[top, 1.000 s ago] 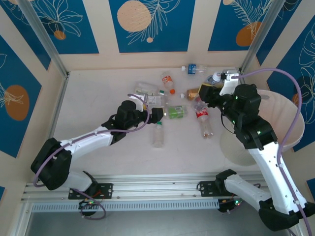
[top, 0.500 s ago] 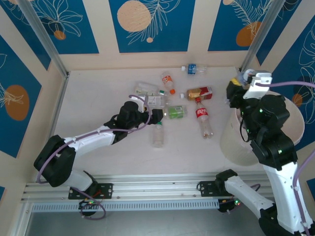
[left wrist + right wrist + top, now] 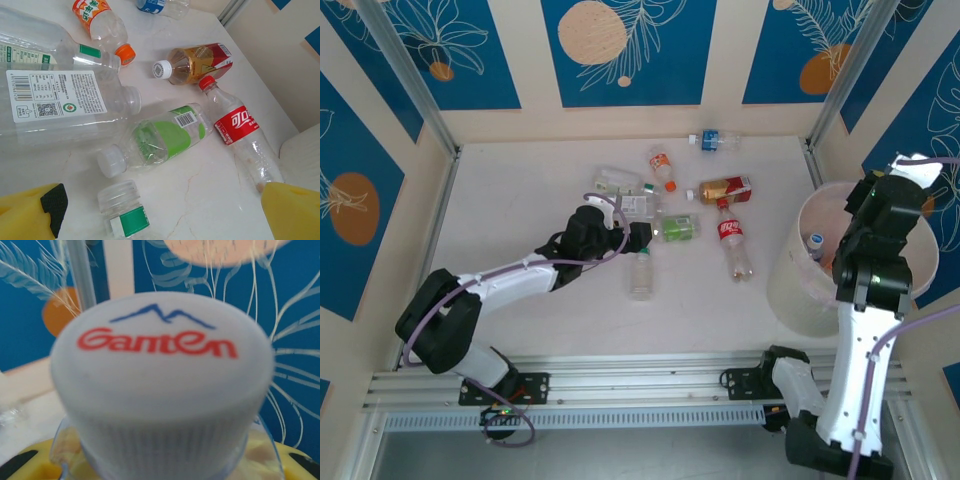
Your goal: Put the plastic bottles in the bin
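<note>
While the right hand [image 3: 160, 460] grips a clear Ganten bottle [image 3: 162, 375] just below its white cap, its arm reaches across the pale, bag-lined bin [image 3: 790, 290] at the table's [image 3: 520, 300] 3 o'clock edge, where a blue-capped bottle [image 3: 815, 241] already lies inside. At the table's centre the left hand [image 3: 638, 236] hangs with its yellow fingers [image 3: 30, 212] spread wide, holding nothing, over a loose scatter of bottles. A green-labelled bottle [image 3: 160, 137] lies straight ahead of it and a green-banded bottle [image 3: 122, 210] nearest its fingers. A red-labelled cola bottle [image 3: 240, 135] lies toward 3 o'clock, an amber bottle [image 3: 195, 62] at 1 o'clock, an orange-capped bottle [image 3: 102, 25] and a blue-labelled bottle [image 3: 715, 140] toward 12 o'clock, and a large barcode-labelled bottle [image 3: 60, 100] at 10 o'clock. The overhead view does not show exactly where the held bottle hangs relative to the rim. Judged from the arm's reach it sits toward the bin's far side, so a release there could clip the rim or drop the bottle behind the bin against the wall. On the left the danger is crowding: the green-labelled bottle lies close among its neighbours. Wide fingers closing on smooth round plastic could pinch two at once or send one rolling out of reach. About eight bottles lie on the table, so most of the job looks undone.
</note>
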`<action>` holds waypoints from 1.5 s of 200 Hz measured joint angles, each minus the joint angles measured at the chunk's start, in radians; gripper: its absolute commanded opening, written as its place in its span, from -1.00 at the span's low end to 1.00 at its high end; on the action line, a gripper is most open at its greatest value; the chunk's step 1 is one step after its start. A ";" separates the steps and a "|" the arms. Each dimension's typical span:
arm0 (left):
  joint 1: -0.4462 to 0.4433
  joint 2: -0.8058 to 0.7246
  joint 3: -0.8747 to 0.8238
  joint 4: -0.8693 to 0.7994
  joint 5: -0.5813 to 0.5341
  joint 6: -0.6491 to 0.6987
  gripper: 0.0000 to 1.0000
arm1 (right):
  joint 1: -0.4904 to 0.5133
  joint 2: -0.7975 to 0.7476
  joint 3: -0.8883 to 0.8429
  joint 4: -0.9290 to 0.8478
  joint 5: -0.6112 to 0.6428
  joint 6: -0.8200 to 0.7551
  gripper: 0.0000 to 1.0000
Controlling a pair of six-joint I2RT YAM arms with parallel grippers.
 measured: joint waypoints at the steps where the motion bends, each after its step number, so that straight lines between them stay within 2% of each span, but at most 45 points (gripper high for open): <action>1: 0.000 0.000 0.000 0.000 0.000 0.000 1.00 | -0.008 0.001 -0.006 0.002 -0.007 0.002 -0.51; 21: 0.002 0.006 0.002 0.000 0.000 0.000 1.00 | -0.091 0.000 -0.116 0.047 -0.089 0.041 -0.49; 48: 0.005 0.017 0.011 -0.006 0.001 0.000 1.00 | -0.152 -0.008 -0.241 0.112 -0.165 0.114 -0.45; 78: 0.010 0.029 0.017 -0.010 0.007 0.000 1.00 | -0.182 -0.008 -0.327 0.171 -0.234 0.196 -0.10; 126: 0.016 0.055 0.040 -0.019 0.024 -0.001 1.00 | -0.198 0.009 -0.379 0.225 -0.292 0.302 0.66; 142: 0.018 0.063 0.049 -0.024 0.034 -0.008 1.00 | -0.208 0.028 -0.378 0.225 -0.291 0.332 0.76; 159: 0.020 0.068 0.056 -0.027 0.042 -0.011 1.00 | -0.212 0.034 -0.377 0.201 -0.283 0.369 0.97; 250: 0.027 0.095 0.063 -0.052 0.053 -0.030 1.00 | -0.184 -0.074 -0.277 0.105 -0.196 0.440 0.99; 268: 0.029 0.097 0.064 -0.053 0.053 -0.039 1.00 | -0.171 -0.071 -0.245 0.093 -0.239 0.428 1.00; 300: 0.033 0.108 0.075 -0.062 0.053 -0.052 1.00 | -0.143 -0.033 -0.173 0.071 -0.386 0.417 0.99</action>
